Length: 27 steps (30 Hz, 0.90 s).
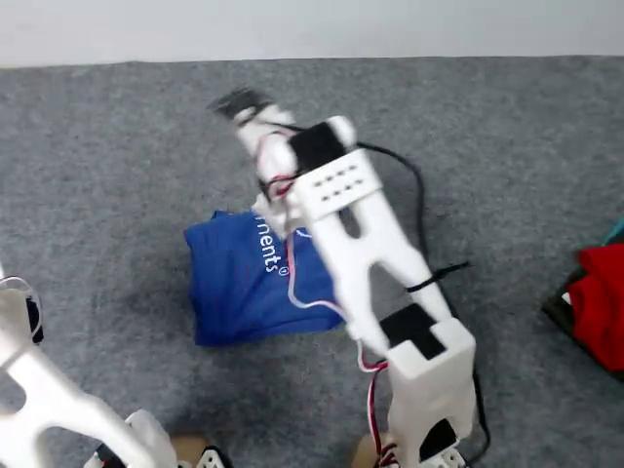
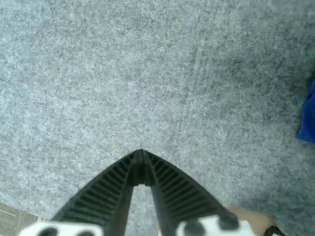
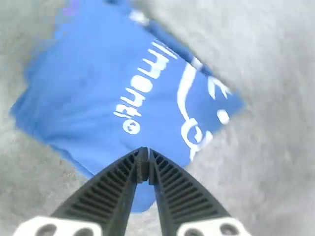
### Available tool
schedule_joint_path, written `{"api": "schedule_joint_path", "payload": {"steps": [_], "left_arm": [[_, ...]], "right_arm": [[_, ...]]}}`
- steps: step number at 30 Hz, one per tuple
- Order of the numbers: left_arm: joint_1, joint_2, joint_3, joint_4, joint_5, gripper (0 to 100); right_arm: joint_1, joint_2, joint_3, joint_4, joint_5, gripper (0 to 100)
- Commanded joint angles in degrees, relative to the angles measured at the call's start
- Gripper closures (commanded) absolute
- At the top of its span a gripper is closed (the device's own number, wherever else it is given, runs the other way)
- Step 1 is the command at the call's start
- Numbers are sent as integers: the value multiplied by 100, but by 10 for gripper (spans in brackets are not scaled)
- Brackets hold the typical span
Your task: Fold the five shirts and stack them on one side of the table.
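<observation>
Right claw (image 3: 142,153) shut, tips pressed together with nothing between them; hangs over the blue shirt (image 3: 98,88), tips aimed near its edge beside the white print; cannot tell whether touching the cloth. Left claw (image 2: 142,156) likewise closed tip to tip, gripping nothing; sits over bare grey mat (image 2: 147,73), with a corner of the blue shirt farther off. From above: right arm (image 1: 375,253) stretches from the table's near edge across the right side of the blue shirt, its blurred head out past the cloth's far edge; blue shirt lies mid-table, folded to a rough rectangle, print up; left arm (image 1: 49,400) sits low at the near left corner, well apart from it; red shirt (image 1: 600,292) bunched at the table's right edge, well apart from the blue one.
</observation>
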Motion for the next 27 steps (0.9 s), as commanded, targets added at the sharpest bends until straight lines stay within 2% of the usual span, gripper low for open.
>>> {"api": "schedule_joint_path", "payload": {"steps": [1,5,7,9,12,21,27], "left_arm": [[105,-132,-48,35,-18,996],[1020,-105,-66,0,0,996],[1547,-97,-48,-246,246,996],[1864,-97,-40,-571,563,995],[2198,-88,-40,-862,624,987],[2400,949,-189,-1002,844,980],[2400,1160,-593,-1029,870,980]], "right_arm": [[251,-391,255,224,-756,987],[268,-409,721,224,-1248,989],[259,-409,888,224,-1336,989],[242,-391,1029,224,-1345,989],[233,-356,1231,189,-1363,989],[242,514,1609,92,-1363,989],[813,1710,1574,101,-1336,989]]}}
